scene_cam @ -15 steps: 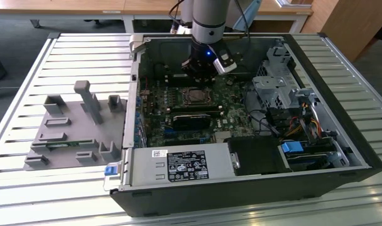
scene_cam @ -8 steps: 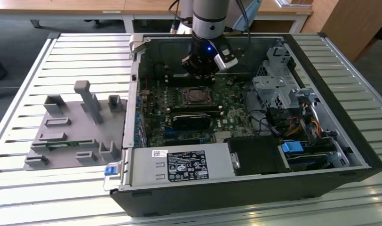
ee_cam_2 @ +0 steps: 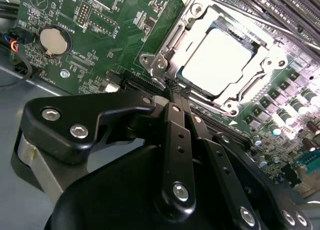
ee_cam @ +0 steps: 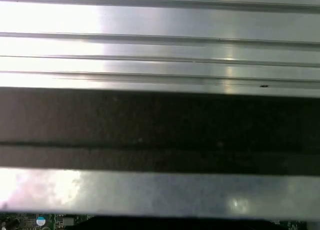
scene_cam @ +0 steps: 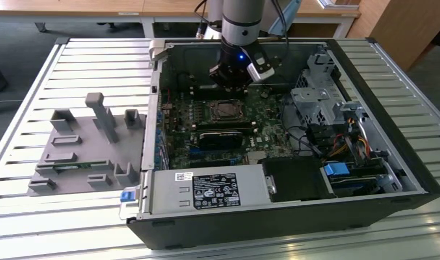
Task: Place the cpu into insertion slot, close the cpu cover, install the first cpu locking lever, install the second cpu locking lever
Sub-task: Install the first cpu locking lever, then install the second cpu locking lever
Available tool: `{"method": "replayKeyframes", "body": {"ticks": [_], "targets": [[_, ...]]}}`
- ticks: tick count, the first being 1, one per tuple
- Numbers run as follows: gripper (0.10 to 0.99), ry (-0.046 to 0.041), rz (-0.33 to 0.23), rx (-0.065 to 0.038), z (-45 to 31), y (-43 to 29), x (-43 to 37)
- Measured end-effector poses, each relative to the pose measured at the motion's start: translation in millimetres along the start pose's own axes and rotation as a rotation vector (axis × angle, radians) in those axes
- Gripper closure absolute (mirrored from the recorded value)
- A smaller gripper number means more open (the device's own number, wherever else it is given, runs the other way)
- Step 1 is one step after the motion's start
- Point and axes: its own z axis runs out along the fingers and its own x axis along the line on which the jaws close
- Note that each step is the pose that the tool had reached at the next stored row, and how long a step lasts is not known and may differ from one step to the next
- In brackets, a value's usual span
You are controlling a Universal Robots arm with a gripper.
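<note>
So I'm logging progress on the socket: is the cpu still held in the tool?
No. In the second wrist view the cpu lies in the insertion slot, framed by the cpu cover, apart from the tool.

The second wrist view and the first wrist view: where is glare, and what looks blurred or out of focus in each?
In the second wrist view, light washes the cpu face almost white, while the gripper body close to the lens is soft and dark. In the first wrist view, the pale metal bands glare strongly and the whole picture is blurred; a strip of green circuit board barely resolves.
</note>
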Motion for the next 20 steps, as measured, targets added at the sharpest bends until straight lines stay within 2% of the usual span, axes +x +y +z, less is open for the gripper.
{"method": "replayKeyframes", "body": {"ticks": [20], "targets": [[0.980,0.0000,0.000,0.000,-0.3,-6.1,0.0]]}}
